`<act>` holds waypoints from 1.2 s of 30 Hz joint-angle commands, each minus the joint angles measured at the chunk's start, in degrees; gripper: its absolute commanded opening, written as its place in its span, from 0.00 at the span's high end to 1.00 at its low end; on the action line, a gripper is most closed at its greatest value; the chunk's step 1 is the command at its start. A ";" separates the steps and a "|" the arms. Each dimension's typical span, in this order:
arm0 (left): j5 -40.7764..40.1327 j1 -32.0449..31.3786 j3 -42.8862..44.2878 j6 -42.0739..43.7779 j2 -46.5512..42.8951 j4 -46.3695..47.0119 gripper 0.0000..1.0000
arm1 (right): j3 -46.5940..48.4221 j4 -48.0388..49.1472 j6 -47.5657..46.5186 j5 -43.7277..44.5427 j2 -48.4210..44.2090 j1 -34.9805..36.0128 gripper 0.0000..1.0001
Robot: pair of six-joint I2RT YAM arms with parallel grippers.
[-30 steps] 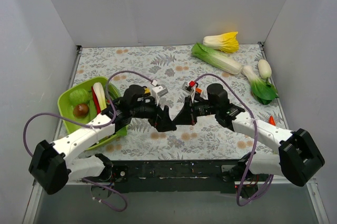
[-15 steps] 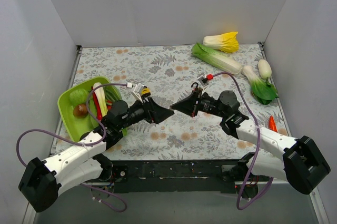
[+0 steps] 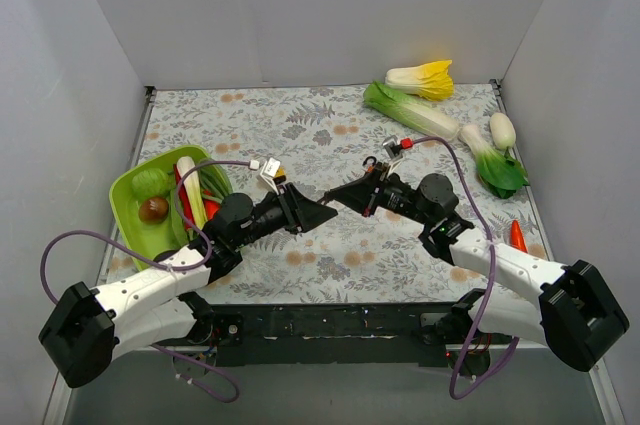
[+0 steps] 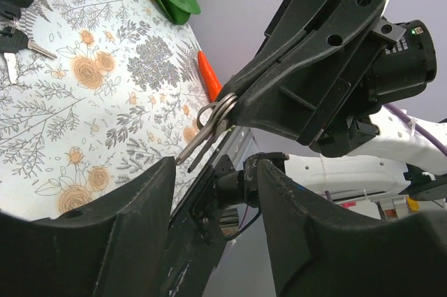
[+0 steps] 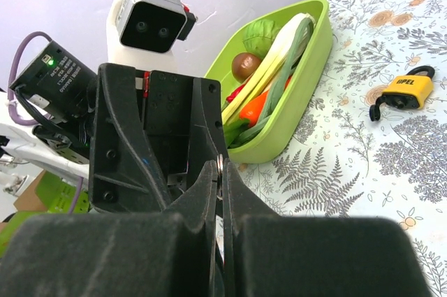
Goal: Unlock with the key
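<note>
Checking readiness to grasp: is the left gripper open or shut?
Open. The left wrist view shows the left gripper with fingers spread wide apart, while the right gripper pinches the key ring.

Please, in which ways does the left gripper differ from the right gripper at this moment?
The left black two-finger gripper is open, its fingers wide apart; the right black two-finger gripper is shut. The left one holds nothing; the right one pinches the small bunch of silver metal keys on a ring, which sticks out from its fingertips. Both are raised above the flowered table and point at each other, tip near tip.
</note>
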 commanded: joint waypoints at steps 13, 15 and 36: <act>-5.62 -1.54 -1.54 -1.78 -0.15 6.83 0.65 | -2.07 5.96 4.02 3.19 -1.64 0.13 0.99; -5.71 -1.54 -1.71 -1.95 -0.24 7.18 0.71 | -2.25 5.61 3.84 3.80 -1.65 0.22 0.99; -8.78 -1.81 -5.49 -0.82 -4.27 7.97 1.00 | -5.67 4.82 5.25 4.86 -2.00 0.04 0.94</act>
